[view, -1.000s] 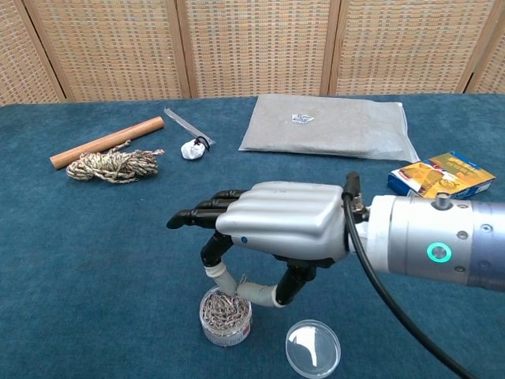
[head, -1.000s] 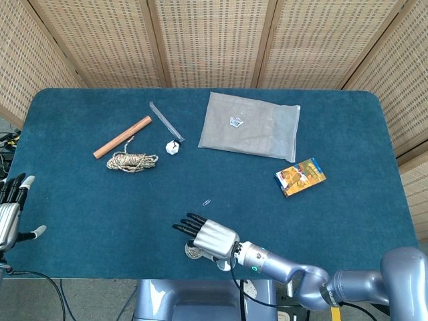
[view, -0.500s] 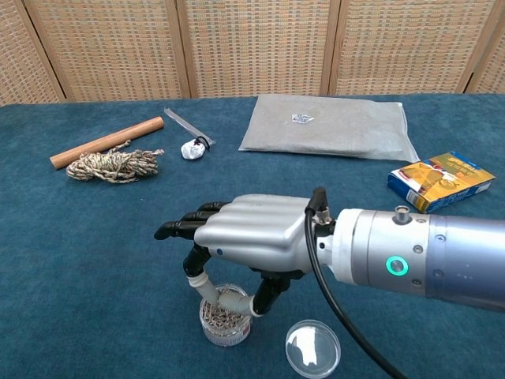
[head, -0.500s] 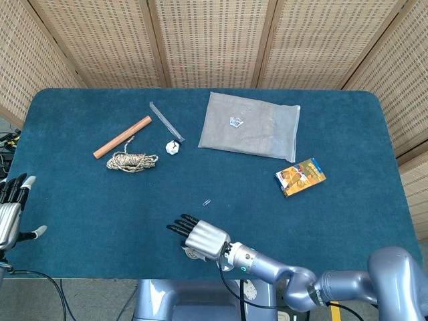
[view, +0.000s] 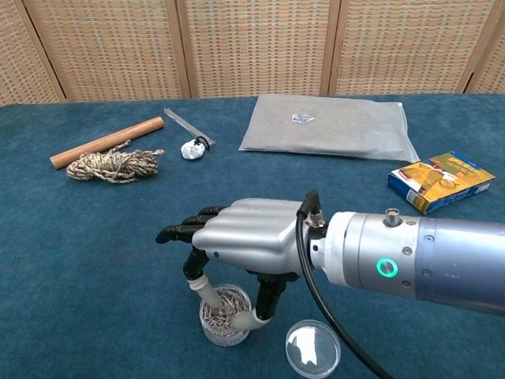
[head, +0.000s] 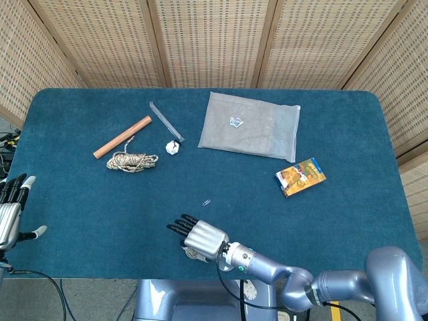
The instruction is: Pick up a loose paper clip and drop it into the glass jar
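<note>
Lab test booth: blue-carpeted table (head: 80, 200), woven wicker screens (head: 207, 40) behind.

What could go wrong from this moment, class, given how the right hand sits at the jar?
The right hand has fingers reaching into the open glass jar; lifting away could tip the jar and spill its clips. The lid lies close beside the jar, so a sideways move might knock it. A paper clip on the cloth is small and hard to pinch.

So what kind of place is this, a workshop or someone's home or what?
Most likely a robot test or data-collection booth, not a home. A blue felt-covered table is screened by woven wicker panels, with unrelated props laid out: a wooden dowel, a rope bundle, a small box.
</note>
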Motion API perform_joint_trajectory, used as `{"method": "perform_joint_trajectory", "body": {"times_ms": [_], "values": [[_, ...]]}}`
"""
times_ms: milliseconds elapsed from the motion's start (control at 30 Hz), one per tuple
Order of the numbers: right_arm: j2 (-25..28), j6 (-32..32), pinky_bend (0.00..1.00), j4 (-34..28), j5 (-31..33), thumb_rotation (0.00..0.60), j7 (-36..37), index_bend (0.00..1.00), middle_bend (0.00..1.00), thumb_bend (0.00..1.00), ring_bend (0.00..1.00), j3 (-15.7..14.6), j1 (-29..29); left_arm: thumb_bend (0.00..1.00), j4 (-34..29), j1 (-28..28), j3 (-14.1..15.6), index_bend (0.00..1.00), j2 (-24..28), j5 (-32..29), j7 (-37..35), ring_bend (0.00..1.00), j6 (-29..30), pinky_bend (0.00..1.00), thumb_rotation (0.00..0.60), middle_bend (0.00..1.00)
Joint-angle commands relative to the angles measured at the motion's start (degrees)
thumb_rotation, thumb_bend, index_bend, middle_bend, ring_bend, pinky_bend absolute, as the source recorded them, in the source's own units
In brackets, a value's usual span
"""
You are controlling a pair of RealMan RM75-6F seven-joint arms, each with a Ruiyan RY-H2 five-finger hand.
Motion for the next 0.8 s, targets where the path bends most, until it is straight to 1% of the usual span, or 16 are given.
{"method": "perform_joint_trajectory", "body": {"times_ms": [33, 267, 367, 500, 567, 667, 700, 800], "values": [[0.09, 0.12, 0.00, -0.16, 0.21, 0.600, -0.07, 0.54, 0.00, 0.20, 0.00, 0.13, 0.01, 0.00, -0.05, 0.01, 0.01, 0.00, 0.04, 0.02, -0.01, 0.00, 0.02, 0.00, 0.600, 0.00], [1.21, 1.34, 0.00, -1.44, 0.44, 0.600, -0.25, 0.54, 0.00, 0.20, 0.00, 0.65, -0.30, 0.00, -0.15, 0.09, 0.05, 0.00, 0.14, 0.27, -0.18, 0.00, 0.21, 0.00, 0.600, 0.00], [2.61, 2.47, 0.00, -2.51, 0.33, 0.600, -0.46, 0.54, 0.00, 0.20, 0.00, 1.05, -0.67, 0.00, -0.20, 0.13, 0.07, 0.00, 0.20, 0.38, -0.28, 0.00, 0.28, 0.00, 0.600, 0.00], [6.48, 5.13, 0.00, -4.11, 0.05, 0.600, -1.12, 0.52, 0.00, 0.20, 0.00, 1.42, -2.02, 0.00, -0.19, 0.17, 0.11, 0.00, 0.27, 0.45, -0.54, 0.00, 0.27, 0.00, 0.600, 0.00], [9.21, 7.03, 0.00, -4.38, -0.29, 0.600, -1.49, 0.46, 0.00, 0.19, 0.00, 1.28, -3.22, 0.00, -0.17, 0.23, 0.16, 0.00, 0.32, 0.60, -0.72, 0.00, 0.32, 0.00, 0.600, 0.00], [13.87, 10.52, 0.00, -3.92, -1.15, 0.600, -0.84, 0.30, 0.00, 0.13, 0.00, 0.57, -5.74, 0.00, -0.19, 0.41, 0.25, 0.00, 0.43, 1.08, -1.05, 0.00, 0.69, 0.00, 0.600, 0.00], [16.03, 12.50, 0.00, -2.93, -1.29, 0.600, -0.26, 0.22, 0.00, 0.09, 0.00, 0.15, -7.32, 0.00, -0.20, 0.53, 0.29, 0.00, 0.48, 1.29, -1.25, 0.00, 0.89, 0.00, 0.600, 0.00], [20.57, 16.96, 0.00, -0.53, -1.05, 0.600, 1.59, 0.05, 0.00, 0.02, 0.00, -1.22, -11.51, 0.00, -0.17, 0.83, 0.50, 0.00, 0.62, 1.80, -1.65, 0.00, 1.29, 0.00, 0.600, 0.00]]}}
